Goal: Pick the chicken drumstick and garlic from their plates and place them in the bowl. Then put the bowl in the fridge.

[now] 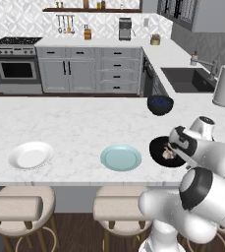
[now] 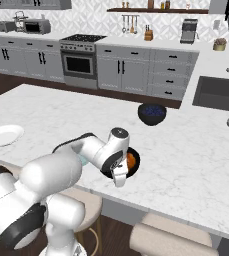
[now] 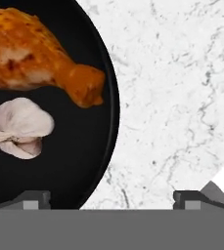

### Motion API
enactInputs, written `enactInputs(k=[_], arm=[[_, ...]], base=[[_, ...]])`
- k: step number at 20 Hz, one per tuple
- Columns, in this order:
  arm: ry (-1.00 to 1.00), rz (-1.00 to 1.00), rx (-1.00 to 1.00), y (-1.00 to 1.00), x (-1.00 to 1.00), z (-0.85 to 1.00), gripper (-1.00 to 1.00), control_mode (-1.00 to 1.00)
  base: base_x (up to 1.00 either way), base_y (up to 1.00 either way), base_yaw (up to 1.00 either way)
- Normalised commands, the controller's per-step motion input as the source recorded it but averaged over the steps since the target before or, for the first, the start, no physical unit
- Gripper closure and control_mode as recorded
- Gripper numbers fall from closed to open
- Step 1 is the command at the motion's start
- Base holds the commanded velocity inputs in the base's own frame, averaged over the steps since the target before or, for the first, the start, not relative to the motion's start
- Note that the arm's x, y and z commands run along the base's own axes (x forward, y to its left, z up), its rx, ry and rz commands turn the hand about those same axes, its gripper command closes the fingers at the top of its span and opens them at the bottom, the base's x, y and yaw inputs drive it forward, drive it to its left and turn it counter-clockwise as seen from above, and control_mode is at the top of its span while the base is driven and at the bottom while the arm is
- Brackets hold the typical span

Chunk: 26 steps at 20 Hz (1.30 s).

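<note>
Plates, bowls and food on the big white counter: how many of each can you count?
Plates: 2, white plate and blue plate.
Bowls: 2, black bowl and dark blue bowl.
Food: 2, chicken drumstick and garlic.
Total: 6.

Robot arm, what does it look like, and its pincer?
The arm is glossy white, made of fat rounded tubes with dark grey-black rings at the joints. The pincer has two small dark grey, blocky finger tips. No cables or markings show.
</note>
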Motion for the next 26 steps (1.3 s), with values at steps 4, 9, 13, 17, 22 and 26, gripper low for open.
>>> enactInputs(k=[4, 9, 13, 17, 22, 26], arm=[[0.0, 0.0, 0.0, 0.0, 0.28, -0.16, -1.0, -1.0], [0.0, 0.0, 0.0, 0.0, 0.16, -0.27, -1.0, -1.0], [0.0, 0.0, 0.0, 0.0, 0.0, -0.19, -1.0, -1.0], [0.0, 0.0, 0.0, 0.11, 0.02, -0.2, 1.0, -1.0], [0.0, 0.0, 0.0, 0.05, 0.13, -0.06, 1.0, -1.0], [0.01, 0.0, 0.0, 0.13, 0.21, -0.06, 1.0, -1.0]], base=[[0.0, 0.0, 0.0], [0.0, 0.0, 0.0], [0.0, 0.0, 0.0], [0.0, 0.0, 0.0], [0.0, 0.0, 0.0], [0.0, 0.0, 0.0]])
